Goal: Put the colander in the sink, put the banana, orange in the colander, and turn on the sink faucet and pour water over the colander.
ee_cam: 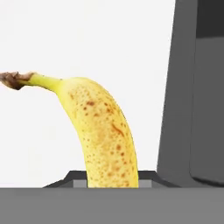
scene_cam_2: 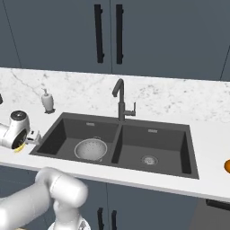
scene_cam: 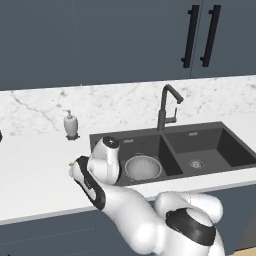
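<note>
Left base view: gripper [scene_cam: 75, 164] low over white counter [scene_cam: 35, 175] left of sink [scene_cam: 210, 145], fingertips hidden behind wrist; banana [scene_cam: 73, 162] mostly hidden, one yellow tip showing. One colander [scene_cam: 143, 167] in left basin. One faucet [scene_cam: 167, 107], one soap dispenser [scene_cam: 71, 124].

Right base view: banana sliver under hand. One orange [scene_cam_2: 227, 165] cut off at right edge. Two basins.

Hand view: gripper closed on speckled banana [ee_cam: 103, 131], lower end hidden; sink edge right.

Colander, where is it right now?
The colander sits in the left basin of the sink, left of the faucet in both base views.
</note>
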